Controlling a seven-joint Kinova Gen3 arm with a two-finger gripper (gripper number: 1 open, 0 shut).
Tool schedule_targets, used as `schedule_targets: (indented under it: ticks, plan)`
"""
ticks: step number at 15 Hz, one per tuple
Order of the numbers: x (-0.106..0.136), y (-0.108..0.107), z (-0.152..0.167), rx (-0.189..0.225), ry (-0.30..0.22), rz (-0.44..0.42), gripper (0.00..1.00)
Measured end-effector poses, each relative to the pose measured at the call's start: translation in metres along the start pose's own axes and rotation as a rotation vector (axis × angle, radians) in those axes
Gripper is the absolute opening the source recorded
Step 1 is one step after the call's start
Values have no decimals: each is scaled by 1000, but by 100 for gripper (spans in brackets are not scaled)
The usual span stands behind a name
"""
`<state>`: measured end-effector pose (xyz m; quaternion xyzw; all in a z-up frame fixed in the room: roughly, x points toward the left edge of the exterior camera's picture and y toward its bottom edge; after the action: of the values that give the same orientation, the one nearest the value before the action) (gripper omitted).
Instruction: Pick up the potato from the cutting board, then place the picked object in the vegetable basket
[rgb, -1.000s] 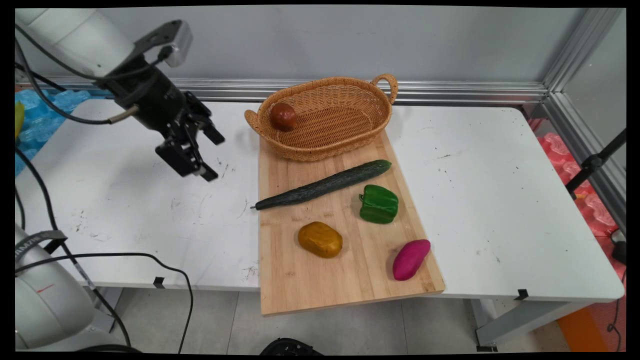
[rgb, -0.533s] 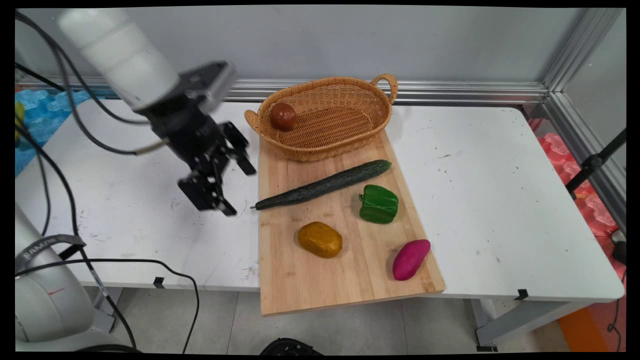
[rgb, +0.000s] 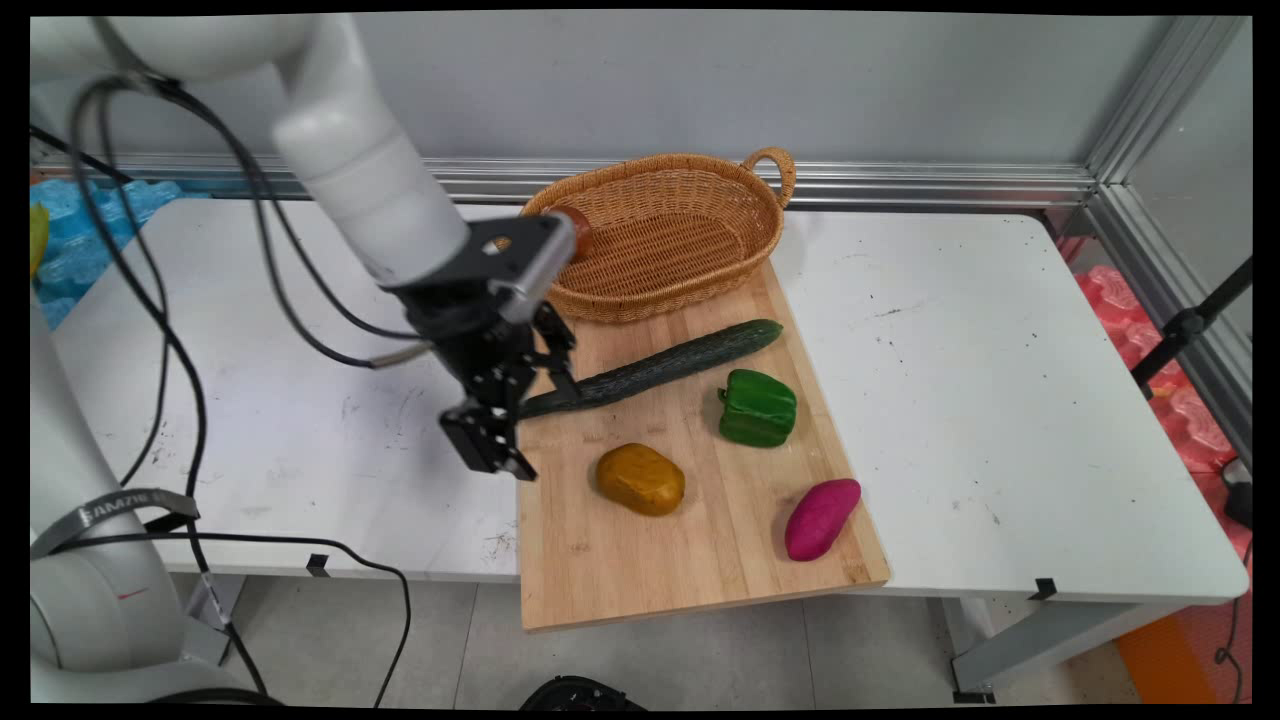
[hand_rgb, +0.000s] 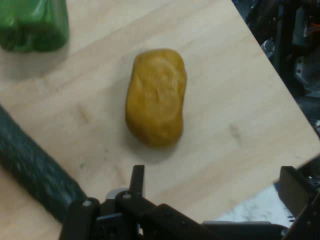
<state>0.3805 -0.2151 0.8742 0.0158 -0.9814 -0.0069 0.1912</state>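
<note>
tool (rgb: 520, 425) now beside cucumber (rgb: 650, 370)

White table (rgb: 1000, 400); wooden cutting board (rgb: 690, 560) on it, overhanging near edge.

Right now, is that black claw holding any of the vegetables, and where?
Nothing is held. The tool is open and empty, above the board's left edge, near the cucumber's tip.

1 basket (rgb: 690, 215) | 1 board (rgb: 700, 520) | 1 cuke (rgb: 670, 365) | 1 pepper (rgb: 757, 407) | 2 potatoes (rgb: 640, 478) | 1 brown veg (rgb: 583, 232)
</note>
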Motion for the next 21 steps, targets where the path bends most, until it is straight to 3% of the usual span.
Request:
schedule_targets:
  ticks: [7, 15, 16, 21]
  plan:
    - [27, -21, 61, -6, -40, 64, 100]
    - [40, -32, 93, -9, -61, 84, 100]
    - [42, -33, 95, -11, -61, 87, 0]
    - [50, -33, 87, -21, -60, 98, 0]
